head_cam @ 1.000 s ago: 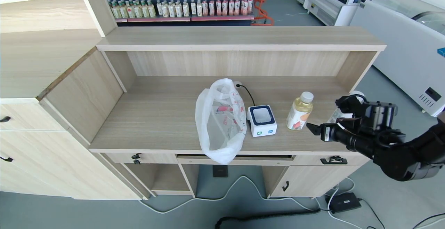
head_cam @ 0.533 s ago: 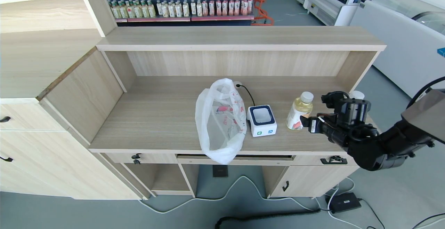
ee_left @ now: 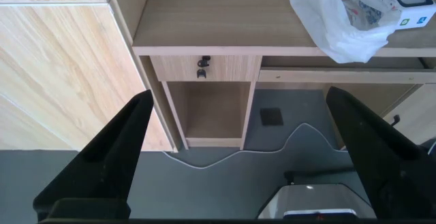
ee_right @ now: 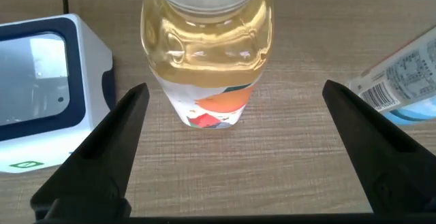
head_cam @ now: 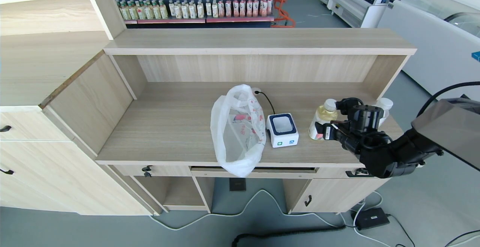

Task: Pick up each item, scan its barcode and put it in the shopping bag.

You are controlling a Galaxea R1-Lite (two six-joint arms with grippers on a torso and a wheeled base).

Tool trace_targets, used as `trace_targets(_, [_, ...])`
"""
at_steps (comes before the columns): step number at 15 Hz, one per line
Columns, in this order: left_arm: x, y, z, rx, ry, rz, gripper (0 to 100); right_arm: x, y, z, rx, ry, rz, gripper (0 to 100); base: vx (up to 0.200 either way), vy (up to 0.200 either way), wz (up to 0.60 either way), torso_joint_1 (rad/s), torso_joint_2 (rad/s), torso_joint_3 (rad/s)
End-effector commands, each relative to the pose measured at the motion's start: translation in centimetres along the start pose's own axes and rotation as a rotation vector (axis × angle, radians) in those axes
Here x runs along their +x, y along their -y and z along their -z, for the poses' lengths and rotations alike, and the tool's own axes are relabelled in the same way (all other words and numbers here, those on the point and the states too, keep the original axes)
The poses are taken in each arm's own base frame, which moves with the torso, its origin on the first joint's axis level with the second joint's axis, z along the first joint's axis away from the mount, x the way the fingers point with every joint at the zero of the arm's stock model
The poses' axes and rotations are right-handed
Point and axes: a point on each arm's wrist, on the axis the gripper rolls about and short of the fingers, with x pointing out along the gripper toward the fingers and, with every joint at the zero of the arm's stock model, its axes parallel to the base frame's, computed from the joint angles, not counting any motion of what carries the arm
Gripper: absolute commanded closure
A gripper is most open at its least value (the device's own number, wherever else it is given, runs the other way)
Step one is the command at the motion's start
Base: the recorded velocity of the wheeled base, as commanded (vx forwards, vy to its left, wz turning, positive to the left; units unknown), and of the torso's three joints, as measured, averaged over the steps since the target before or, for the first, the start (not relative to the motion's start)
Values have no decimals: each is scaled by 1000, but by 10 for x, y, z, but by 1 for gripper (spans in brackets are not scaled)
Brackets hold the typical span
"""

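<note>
The right gripper (head_cam: 330, 117) is hovering low over the wooden counter (head_cam: 168, 127) with its fingers spread wide and gripping nothing. The yellow tea bottle (ee_right: 208, 40) is standing upright straight ahead of it, lined up with the gap between the fingers, with the white barcode scanner (head_cam: 282, 130) sitting beyond the bottle and the shopping bag (head_cam: 238, 130) lying just past that. A second, white-capped bottle (head_cam: 384, 103) is standing near the gripper's other side. The left gripper (ee_left: 240, 94) is hanging wide open and empty above the floor before the counter's drawer, with the bag well ahead of it.
</note>
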Motion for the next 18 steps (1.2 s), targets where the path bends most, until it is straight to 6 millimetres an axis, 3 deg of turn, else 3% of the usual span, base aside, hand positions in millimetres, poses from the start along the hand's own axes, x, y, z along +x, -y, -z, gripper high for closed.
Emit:
trace_targets(1, [0,0,0,0,0,0,0,7,-2,2,1,1,-4,0,0,0,0,0,0,0])
trace_targets(9, [0,0,0,0,0,0,0,16,-11,2,16,23,-36,0,0,0,0,0,0,0])
trace_targets(18, [0,0,0,0,0,0,0,33,7,-5,5,50,-28,0,0,0,0,0,0,0])
